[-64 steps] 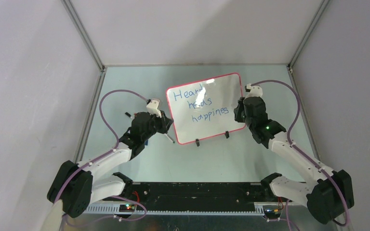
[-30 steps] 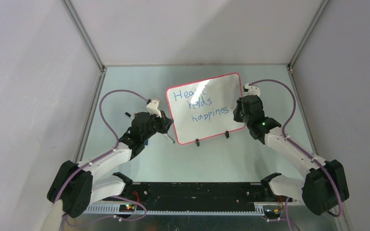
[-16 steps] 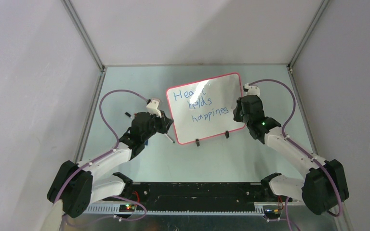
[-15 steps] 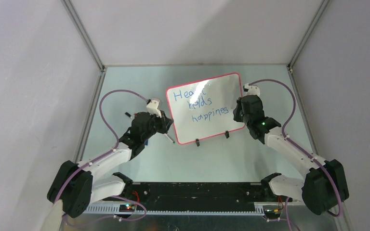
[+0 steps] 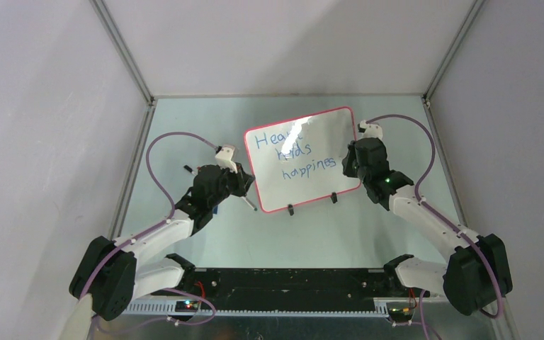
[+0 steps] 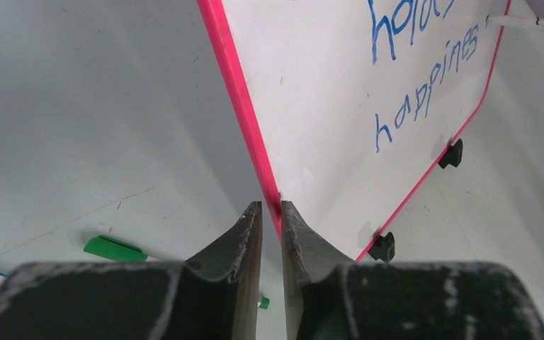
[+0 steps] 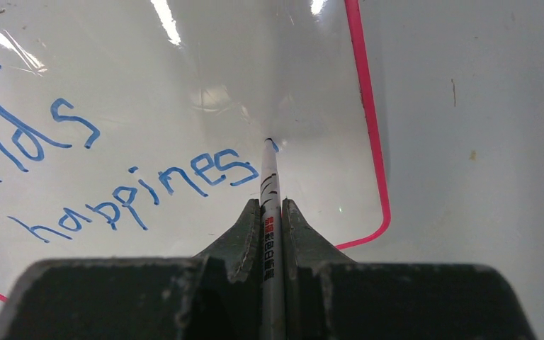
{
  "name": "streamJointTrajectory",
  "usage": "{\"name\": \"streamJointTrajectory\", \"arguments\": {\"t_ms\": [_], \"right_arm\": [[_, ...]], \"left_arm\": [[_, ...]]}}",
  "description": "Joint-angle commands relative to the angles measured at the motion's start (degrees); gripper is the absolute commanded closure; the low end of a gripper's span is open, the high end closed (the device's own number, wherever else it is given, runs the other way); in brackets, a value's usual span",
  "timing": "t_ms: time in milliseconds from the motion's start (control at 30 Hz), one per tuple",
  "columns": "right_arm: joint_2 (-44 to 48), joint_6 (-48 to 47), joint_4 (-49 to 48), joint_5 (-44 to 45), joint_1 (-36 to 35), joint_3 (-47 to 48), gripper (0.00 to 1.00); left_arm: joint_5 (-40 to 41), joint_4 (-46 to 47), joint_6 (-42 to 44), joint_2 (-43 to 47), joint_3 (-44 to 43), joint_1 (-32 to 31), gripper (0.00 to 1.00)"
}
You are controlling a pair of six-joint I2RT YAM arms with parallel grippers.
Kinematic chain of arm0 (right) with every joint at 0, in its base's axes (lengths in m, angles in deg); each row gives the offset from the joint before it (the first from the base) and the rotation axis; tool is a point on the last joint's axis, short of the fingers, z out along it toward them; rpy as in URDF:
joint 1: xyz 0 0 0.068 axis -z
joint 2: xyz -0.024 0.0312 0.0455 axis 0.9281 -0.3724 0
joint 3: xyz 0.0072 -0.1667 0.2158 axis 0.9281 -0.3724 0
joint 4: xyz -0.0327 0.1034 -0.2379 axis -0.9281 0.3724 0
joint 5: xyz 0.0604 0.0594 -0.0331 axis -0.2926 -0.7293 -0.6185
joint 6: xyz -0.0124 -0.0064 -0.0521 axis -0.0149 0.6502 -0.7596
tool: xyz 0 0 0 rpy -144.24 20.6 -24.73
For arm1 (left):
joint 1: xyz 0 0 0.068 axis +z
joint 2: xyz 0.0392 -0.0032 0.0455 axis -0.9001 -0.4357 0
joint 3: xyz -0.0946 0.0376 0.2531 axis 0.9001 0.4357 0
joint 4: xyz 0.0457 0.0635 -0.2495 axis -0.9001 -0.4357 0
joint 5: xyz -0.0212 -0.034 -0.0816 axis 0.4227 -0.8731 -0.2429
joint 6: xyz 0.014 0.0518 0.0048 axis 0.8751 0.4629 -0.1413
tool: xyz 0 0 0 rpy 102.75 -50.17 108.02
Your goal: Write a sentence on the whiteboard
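Right arm has edged slightly down and left since two seconds back; left arm unchanged.

Top view: whiteboard (image 5: 326, 190) stands propped at centre frame on the bench (image 5: 255, 230), with the sentence (image 5: 294, 159) in blue across its left and middle.

Left wrist view: left jaws pinch the board's red frame at lower centre; green marker (image 6: 113, 248) lies on the bench, lower left.

Right wrist view: right jaws pressed on a white marker (image 7: 270, 188), its tip against the board just right of "happines".
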Motion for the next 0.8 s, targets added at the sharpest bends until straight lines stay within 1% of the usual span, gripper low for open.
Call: {"name": "streamJointTrajectory", "arguments": {"t_ms": [0,400,767], "right_arm": [[-0.2,-0.1,-3.4,-0.8,0.2,2.5,1.00],[-1.0,-0.5,-3.0,-4.7,0.2,2.5,1.00],[-0.3,-0.1,0.3,-4.1,0.2,2.5,1.00]], "left_arm": [[1.3,0.6,1.8,1.4,-0.4,-0.3,0.79],[1.5,0.4,1.9,1.4,-0.4,-0.3,0.79],[1.5,0.2,1.9,1.9,-0.3,-0.3,0.79]]}}
